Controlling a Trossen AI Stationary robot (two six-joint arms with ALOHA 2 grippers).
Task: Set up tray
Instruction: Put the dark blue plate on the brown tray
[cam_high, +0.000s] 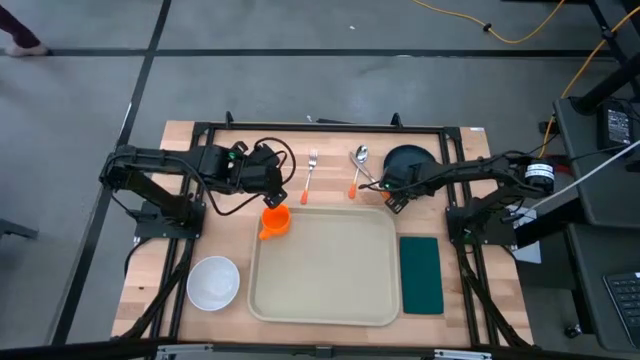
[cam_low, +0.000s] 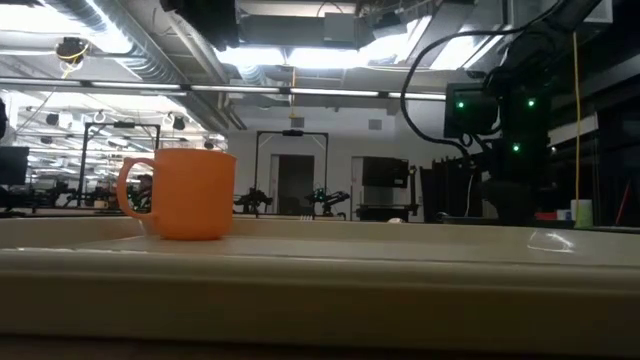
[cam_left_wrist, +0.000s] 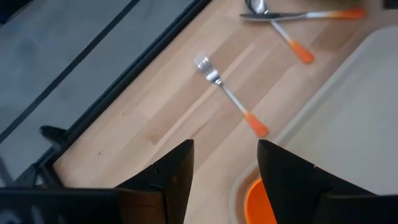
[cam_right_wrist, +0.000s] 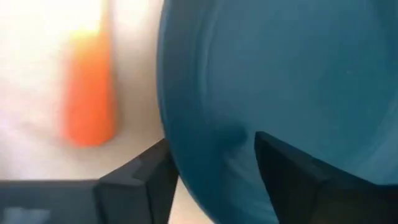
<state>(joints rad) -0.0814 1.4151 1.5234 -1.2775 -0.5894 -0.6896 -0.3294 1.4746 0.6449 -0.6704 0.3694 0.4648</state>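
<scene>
The beige tray (cam_high: 325, 268) lies at the table's near middle. An orange cup (cam_high: 275, 221) stands upright on the tray's far-left corner, handle to the left in the low view (cam_low: 185, 192). My left gripper (cam_high: 279, 192) hovers open just beyond the cup, whose rim (cam_left_wrist: 260, 202) shows below its fingers (cam_left_wrist: 224, 174). My right gripper (cam_high: 393, 194) is open at the near-left edge of the round dark plate (cam_high: 410, 163). In the right wrist view the plate's rim (cam_right_wrist: 171, 143) runs between its fingers (cam_right_wrist: 214, 180), one over the plate, one outside. My right gripper straddles the dark plate's near-left rim (cam_right_wrist: 180, 180), one finger (cam_right_wrist: 292, 174) over the plate's inside and one (cam_right_wrist: 146, 180) outside it, coming from the table's right. Whether either finger touches the plate, I cannot tell. The plate lies flat on the table.
A fork (cam_high: 310, 175) and a spoon (cam_high: 357, 170), both orange-handled, lie beyond the tray, with another utensil (cam_left_wrist: 298, 15) crossing the spoon. A white bowl (cam_high: 213, 282) sits left of the tray, a dark green napkin (cam_high: 421, 274) right of it.
</scene>
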